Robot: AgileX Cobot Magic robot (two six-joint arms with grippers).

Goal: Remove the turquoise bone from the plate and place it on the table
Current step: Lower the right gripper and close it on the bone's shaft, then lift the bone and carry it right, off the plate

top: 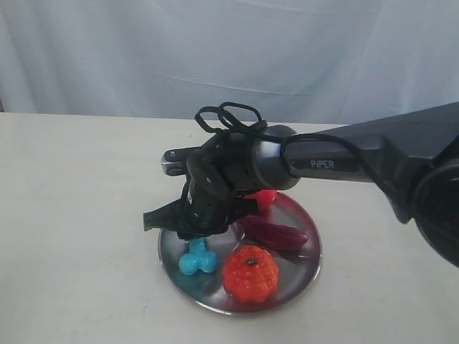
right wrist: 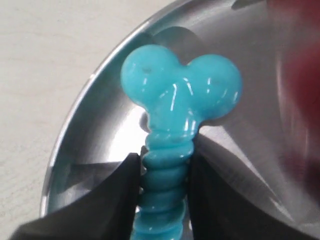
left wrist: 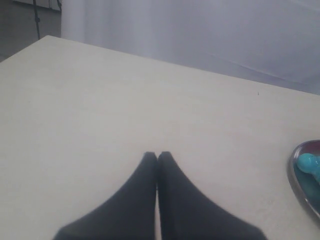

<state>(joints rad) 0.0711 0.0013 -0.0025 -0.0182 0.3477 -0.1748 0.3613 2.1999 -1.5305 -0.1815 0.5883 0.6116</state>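
My right hand (right wrist: 165,159) is clamped on the turquoise bone (right wrist: 180,95). The two dark fingers (right wrist: 120,190) bear on opposite sides of the ridged shaft, one on each side, in contact with the ridges. The double-knobbed end projects beyond the fingertips; the other end is hidden behind the hand.

Position of the bone: within the rim of the plate (right wrist: 95,135), in the section at the plate's left as the exterior view shows it. The knobbed end is either on the shiny metal or just above it — I cannot tell which, because its reflection merges with it.

The right arm enters from the right of the exterior view and reaches across the plate, which stands on the counter (top: 72,215). A black cable (top: 228,115) loops above the wrist.

Other contents of the plate:
- an orange pumpkin toy (top: 249,274) in the near section, just beside the bone's knobs;
- a dark purple piece (top: 276,234) behind the pumpkin;
- a red piece (top: 264,198), partly hidden by the wrist.

My left hand (left wrist: 157,155) is clenched — its fingertips meet, with only the pale counter behind them. It is well apart from the plate; the left wrist view catches the plate's rim and one turquoise knob only at its margin.
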